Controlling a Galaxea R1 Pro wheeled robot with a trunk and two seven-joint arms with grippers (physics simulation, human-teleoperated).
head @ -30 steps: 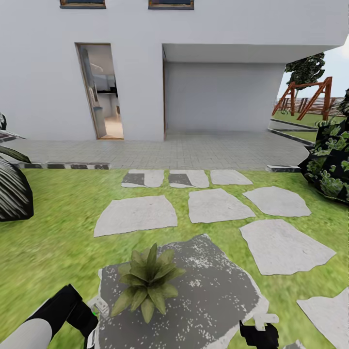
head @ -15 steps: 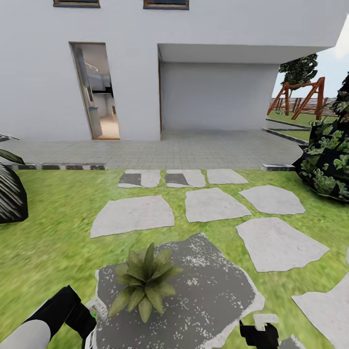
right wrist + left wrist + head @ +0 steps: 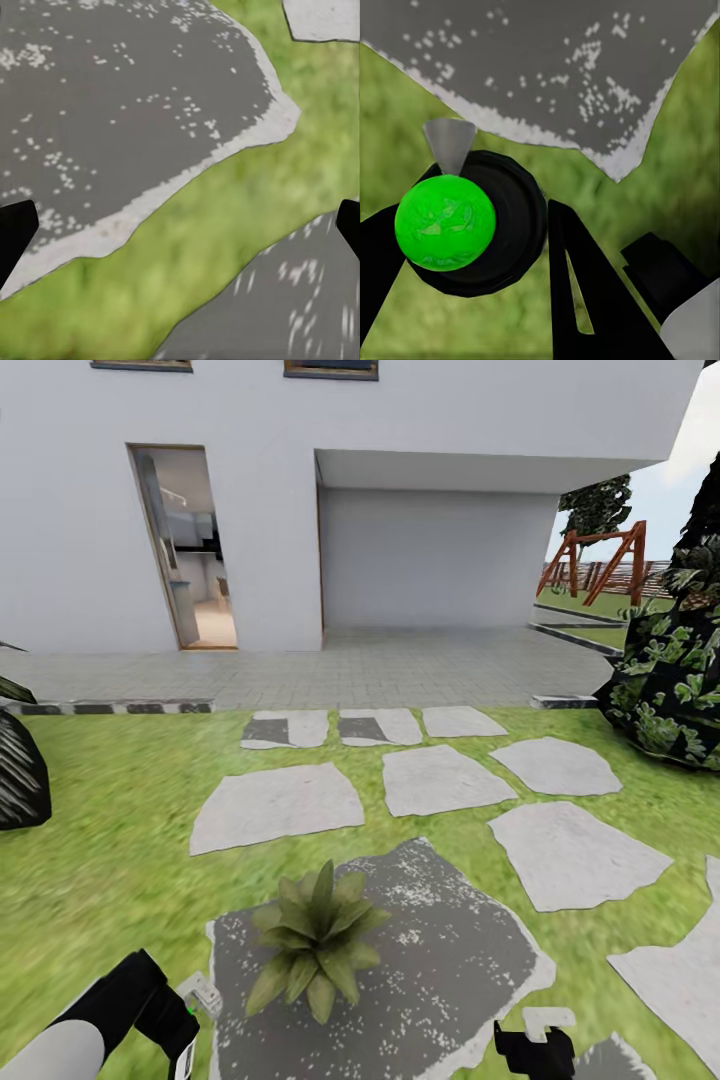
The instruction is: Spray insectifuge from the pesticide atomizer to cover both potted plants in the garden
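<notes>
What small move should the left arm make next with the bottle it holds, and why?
Probably swing the left gripper right, toward the potted plant. Its jaws hold the pesticide atomizer, which now faces the dark stone and grass, while the plant sits to its right.

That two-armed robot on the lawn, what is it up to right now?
Its left hand is shut on a slim dark spray bottle with a bright green cap. It faces a small rosette of broad pointed green leaves sitting on a dark grey speckled stone slab. The right hand hangs open above the slab's edge.
</notes>
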